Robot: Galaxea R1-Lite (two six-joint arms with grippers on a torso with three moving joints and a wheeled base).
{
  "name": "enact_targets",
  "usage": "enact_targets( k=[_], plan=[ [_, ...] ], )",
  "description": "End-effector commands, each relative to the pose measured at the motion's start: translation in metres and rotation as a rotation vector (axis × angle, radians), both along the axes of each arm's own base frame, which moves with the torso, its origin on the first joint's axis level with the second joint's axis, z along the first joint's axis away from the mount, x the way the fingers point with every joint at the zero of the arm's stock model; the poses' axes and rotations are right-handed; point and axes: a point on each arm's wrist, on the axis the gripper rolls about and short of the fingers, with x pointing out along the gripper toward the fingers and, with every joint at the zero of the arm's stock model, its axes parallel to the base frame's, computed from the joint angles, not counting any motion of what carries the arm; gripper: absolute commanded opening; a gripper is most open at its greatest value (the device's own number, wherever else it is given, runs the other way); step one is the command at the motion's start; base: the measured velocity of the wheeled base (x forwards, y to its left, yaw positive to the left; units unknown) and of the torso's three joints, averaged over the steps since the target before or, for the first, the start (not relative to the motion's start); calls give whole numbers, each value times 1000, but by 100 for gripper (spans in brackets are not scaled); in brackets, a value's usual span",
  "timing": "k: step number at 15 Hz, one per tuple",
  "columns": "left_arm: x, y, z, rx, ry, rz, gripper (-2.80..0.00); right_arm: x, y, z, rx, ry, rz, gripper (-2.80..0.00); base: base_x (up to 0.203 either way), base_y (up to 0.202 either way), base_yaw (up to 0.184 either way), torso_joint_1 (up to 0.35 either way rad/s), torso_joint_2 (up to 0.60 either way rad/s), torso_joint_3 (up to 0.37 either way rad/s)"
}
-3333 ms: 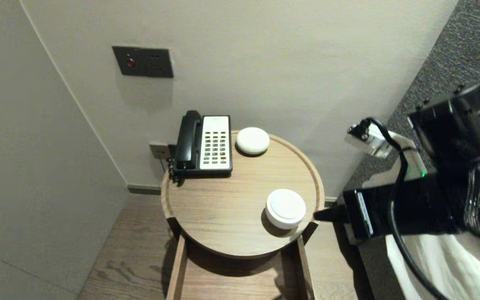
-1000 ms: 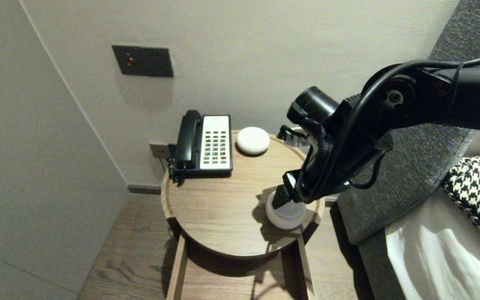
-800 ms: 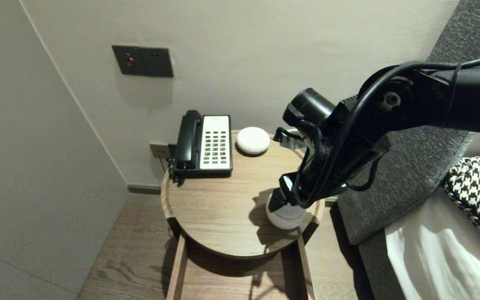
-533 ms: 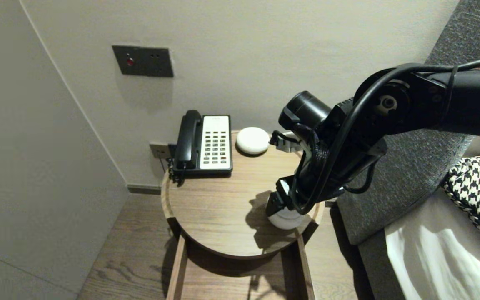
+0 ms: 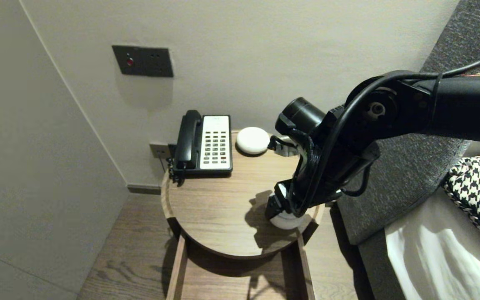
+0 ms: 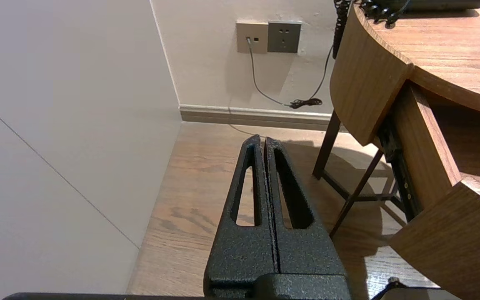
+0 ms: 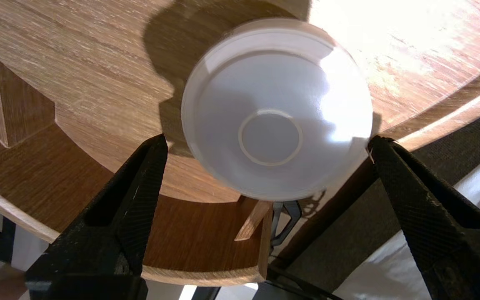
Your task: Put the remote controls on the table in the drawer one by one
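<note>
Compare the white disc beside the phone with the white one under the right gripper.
The back disc is a smooth dome; the front disc has a flat top with a ring at its centre. The back disc sits beside the phone, untouched; the front disc sits near the front edge of the table, between the open fingers of the right gripper. Both are white and round.
</note>
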Motion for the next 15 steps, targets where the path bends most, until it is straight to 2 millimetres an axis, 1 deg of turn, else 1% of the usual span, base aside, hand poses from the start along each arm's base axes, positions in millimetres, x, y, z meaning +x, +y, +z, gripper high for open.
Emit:
enact_targets(
  k=[1, 15],
  plan=[
    [0, 0, 0, 0, 0, 1, -280, 1, 1, -4, -8, 12, 0, 0, 0, 0, 0, 0, 0, 0],
    [0, 0, 0, 0, 1, 1, -280, 14, 11, -15, -18, 5, 6, 0, 0, 0, 0, 0, 0, 0]
  ],
)
